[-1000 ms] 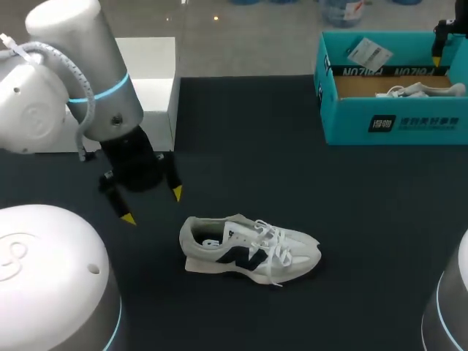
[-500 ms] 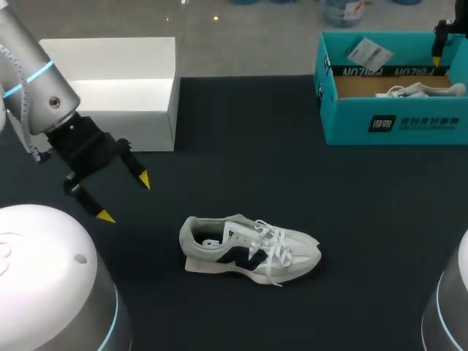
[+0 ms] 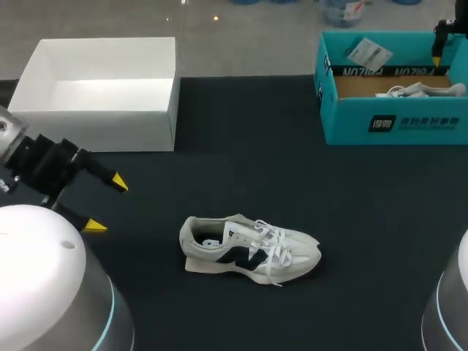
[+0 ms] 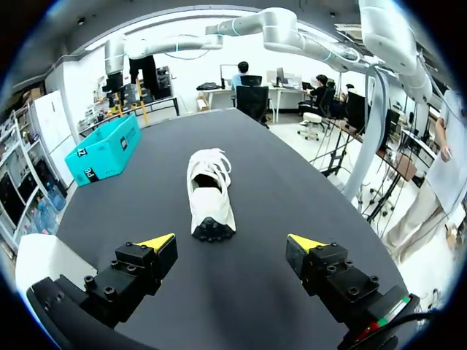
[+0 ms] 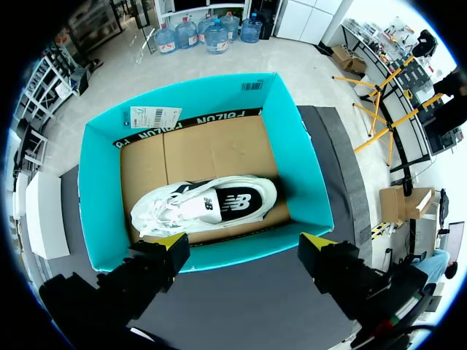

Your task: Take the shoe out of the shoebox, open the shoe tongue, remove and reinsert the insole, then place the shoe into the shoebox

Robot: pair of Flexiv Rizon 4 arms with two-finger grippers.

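Ahead of the left tool (image 4: 232, 244), spread wide and empty, the shoe (image 4: 209, 197) lies heel-first on the surface (image 4: 292, 182), apparently out for tongue and insole work. Under the right tool (image 5: 244, 244), equally wide and empty, sits the shoebox (image 5: 306, 175), holding a second shoe (image 5: 208, 204).

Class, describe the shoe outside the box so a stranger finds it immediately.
Start at the black table and look mid-table, toward the robot. The loose shoe stands there, white with dark side panels. Unlike its twin, it is outside the teal shoebox.

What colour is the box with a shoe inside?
Teal box, brown inside; clearest in right wrist view.
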